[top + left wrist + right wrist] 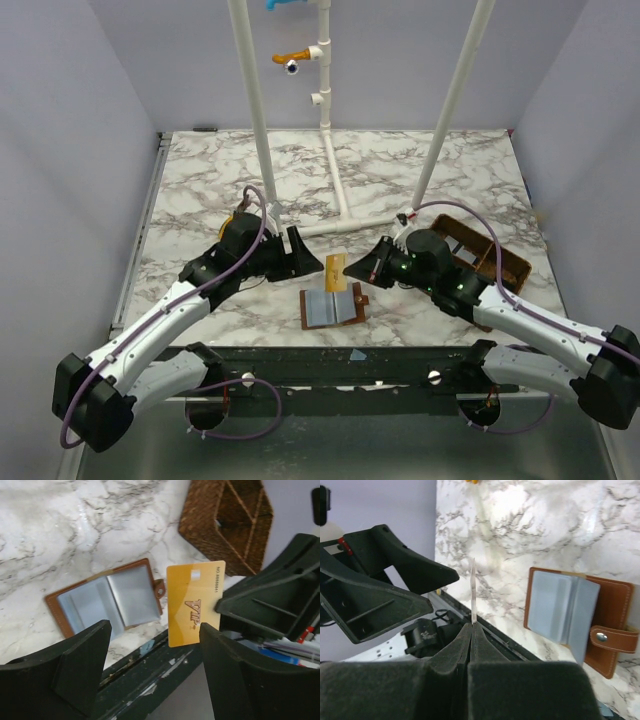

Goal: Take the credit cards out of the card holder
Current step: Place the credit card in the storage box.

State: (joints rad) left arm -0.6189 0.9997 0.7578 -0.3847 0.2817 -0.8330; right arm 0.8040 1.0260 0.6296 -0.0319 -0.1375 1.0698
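Note:
The card holder point(332, 307), a brown leather wallet, lies open near the table's front edge, blue-grey pockets up; it also shows in the left wrist view point(107, 602) and the right wrist view point(575, 615). My right gripper point(365, 270) is shut on a yellow "VIP" credit card point(335, 270) and holds it in the air above the wallet. The card faces the left wrist camera point(195, 602) and shows edge-on in the right wrist view point(473, 592), pinched at the fingertips of the right gripper point(472, 627). My left gripper point(305, 255) is open, its right finger point(235, 670) close beside the card. Other cards do not show.
A brown woven divided basket point(490, 260) stands at the right behind my right arm, and shows in the left wrist view point(225, 522). White pipe posts point(335, 180) rise from the table's middle back. The dark front rail point(330, 365) runs below the wallet.

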